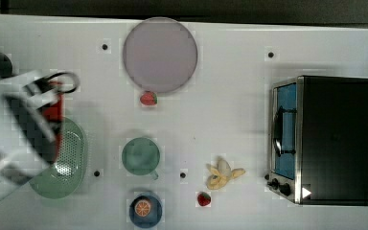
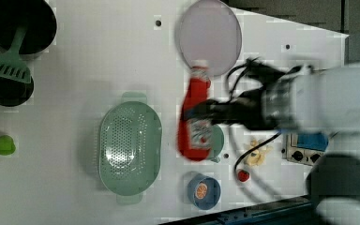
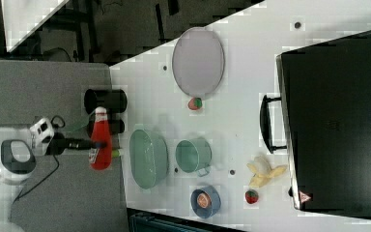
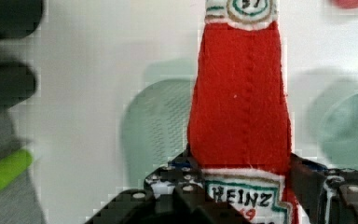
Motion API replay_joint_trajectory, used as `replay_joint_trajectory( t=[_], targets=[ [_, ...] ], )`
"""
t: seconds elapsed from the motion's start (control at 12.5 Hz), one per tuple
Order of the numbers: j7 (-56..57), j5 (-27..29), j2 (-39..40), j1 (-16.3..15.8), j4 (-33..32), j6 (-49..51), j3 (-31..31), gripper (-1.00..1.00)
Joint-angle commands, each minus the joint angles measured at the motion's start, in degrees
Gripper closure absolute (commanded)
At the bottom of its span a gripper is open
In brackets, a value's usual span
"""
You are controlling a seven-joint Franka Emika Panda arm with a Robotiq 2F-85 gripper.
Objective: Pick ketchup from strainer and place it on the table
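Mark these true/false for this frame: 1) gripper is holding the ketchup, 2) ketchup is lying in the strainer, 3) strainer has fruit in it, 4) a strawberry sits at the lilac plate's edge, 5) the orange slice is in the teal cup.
1) True. The gripper is clamped on the ketchup around its label.
2) False. The ketchup is lifted clear; the strainer sits apart from it on the table.
3) False. The strainer's perforated bottom is bare.
4) True. A strawberry sits at the rim of the lilac plate.
5) False. The orange slice is in a small blue bowl; the teal cup holds nothing.
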State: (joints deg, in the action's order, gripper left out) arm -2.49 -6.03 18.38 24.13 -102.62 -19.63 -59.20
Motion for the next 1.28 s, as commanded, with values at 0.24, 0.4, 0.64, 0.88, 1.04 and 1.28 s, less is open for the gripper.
replay_joint_trajectory(
  t=[0.24, 0.4, 0.64, 0.88, 1.04, 1.28],
  targets=[
    [10.28, -3.15, -2.51, 11.24, 1.54, 7.64, 3.10, -0.13],
    [15.99, -6.41, -3.06, 14.14, 1.53, 8.66, 3.95, -0.13],
    [25.06, -7.15, -3.07, 17.76, 0.70, 8.56, 5.65, -0.13],
    [28.29, -7.15, -3.05, 20.65, -4.01, 5.42, 7.71, -0.13],
    [29.42, -7.15, -2.96, 21.92, -9.45, -1.13, 9.51, -0.13],
    [29.41, -7.17, -2.73, 22.67, -18.30, -11.44, 12.76, -0.13]
  ],
)
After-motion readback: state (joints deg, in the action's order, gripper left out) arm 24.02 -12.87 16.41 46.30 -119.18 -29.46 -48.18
